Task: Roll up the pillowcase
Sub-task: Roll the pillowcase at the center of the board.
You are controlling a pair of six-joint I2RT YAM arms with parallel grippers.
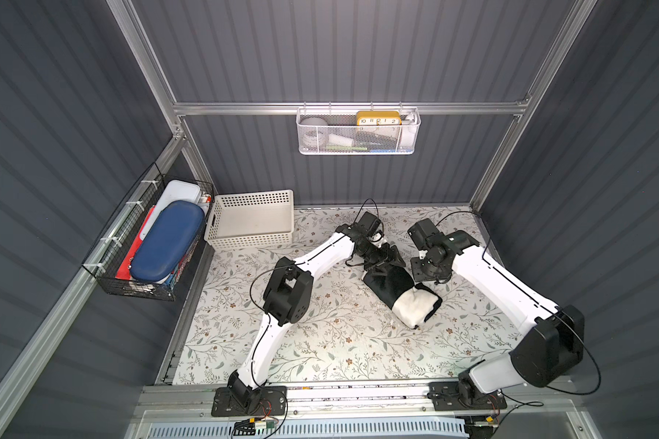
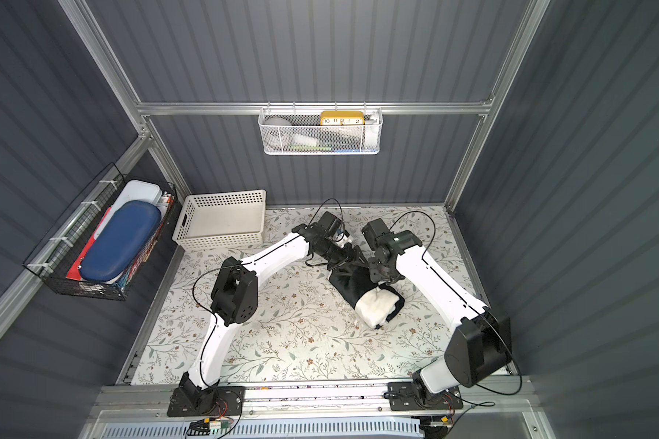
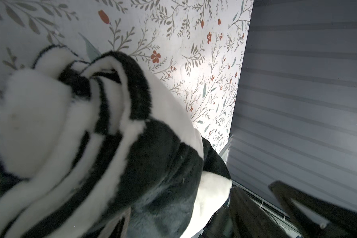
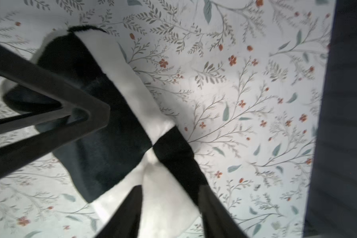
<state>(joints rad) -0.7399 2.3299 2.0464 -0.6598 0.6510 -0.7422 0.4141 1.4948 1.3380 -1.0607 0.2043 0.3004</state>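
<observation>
Pillowcase, blurred up close, runs off the left wrist view's edge.

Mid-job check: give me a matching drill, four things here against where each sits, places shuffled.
Things: 1 pillowcase; 2 cream basket; 3 yellow clock; 4 blue case.
Places: A in the white mesh tray; B rolled up on the floral cover; C far left corner of the floral cover; D in the black wire rack.
Pairs: 1-B; 2-C; 3-A; 4-D.
</observation>
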